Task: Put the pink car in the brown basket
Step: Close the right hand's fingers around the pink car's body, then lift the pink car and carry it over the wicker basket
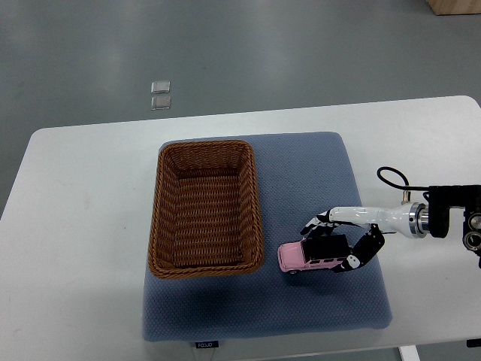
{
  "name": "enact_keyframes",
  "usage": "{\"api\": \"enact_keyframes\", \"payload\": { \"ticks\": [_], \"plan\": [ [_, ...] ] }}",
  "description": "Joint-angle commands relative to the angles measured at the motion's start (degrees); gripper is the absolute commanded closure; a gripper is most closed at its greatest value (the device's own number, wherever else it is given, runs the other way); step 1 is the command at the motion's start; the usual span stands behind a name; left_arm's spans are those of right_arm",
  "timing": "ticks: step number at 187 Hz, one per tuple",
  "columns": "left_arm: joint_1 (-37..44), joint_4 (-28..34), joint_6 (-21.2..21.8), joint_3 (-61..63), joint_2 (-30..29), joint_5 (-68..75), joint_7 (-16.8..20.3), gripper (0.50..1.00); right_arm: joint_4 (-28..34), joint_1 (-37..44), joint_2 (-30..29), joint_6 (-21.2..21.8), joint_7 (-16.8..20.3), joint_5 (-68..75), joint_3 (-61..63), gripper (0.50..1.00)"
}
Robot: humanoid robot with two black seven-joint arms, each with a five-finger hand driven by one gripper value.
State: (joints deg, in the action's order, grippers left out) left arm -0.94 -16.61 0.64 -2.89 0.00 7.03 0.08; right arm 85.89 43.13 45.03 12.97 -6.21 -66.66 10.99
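A pink toy car (304, 257) lies on the blue-grey mat (301, 173), just right of the brown wicker basket's near right corner. The brown basket (205, 208) stands on the left half of the mat and is empty. My right hand (340, 242) reaches in from the right edge. Its fingers curl around the rear of the car, above and below it, and touch it. The car still rests on the mat. The left arm does not show.
The mat lies on a white table (83, 226). Two small clear squares (160, 95) lie on the grey floor beyond the table. A black cable loops above my right wrist (392, 179).
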Motion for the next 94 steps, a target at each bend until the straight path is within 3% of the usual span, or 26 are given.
{"api": "enact_keyframes", "payload": {
  "ticks": [1, 27, 46, 94],
  "plan": [
    [0.1, 0.1, 0.0, 0.1, 0.0, 0.0, 0.0, 0.500, -0.4, -0.3, -0.5, 0.0, -0.1, -0.6, 0.0, 0.748],
    [0.1, 0.1, 0.1, 0.1, 0.0, 0.0, 0.0, 0.500, -1.2, -1.0, -1.4, 0.0, -1.3, -2.1, 0.0, 0.871],
    [0.1, 0.1, 0.1, 0.0, 0.0, 0.0, 0.0, 0.500, -1.6, -1.1, -1.2, 0.0, -1.9, -3.0, 0.1, 1.000],
    [0.0, 0.1, 0.1, 0.0, 0.0, 0.0, 0.0, 0.500, -1.0, 3.5, 3.7, 1.0, -3.7, -2.0, 1.8, 1.000]
  ]
}}
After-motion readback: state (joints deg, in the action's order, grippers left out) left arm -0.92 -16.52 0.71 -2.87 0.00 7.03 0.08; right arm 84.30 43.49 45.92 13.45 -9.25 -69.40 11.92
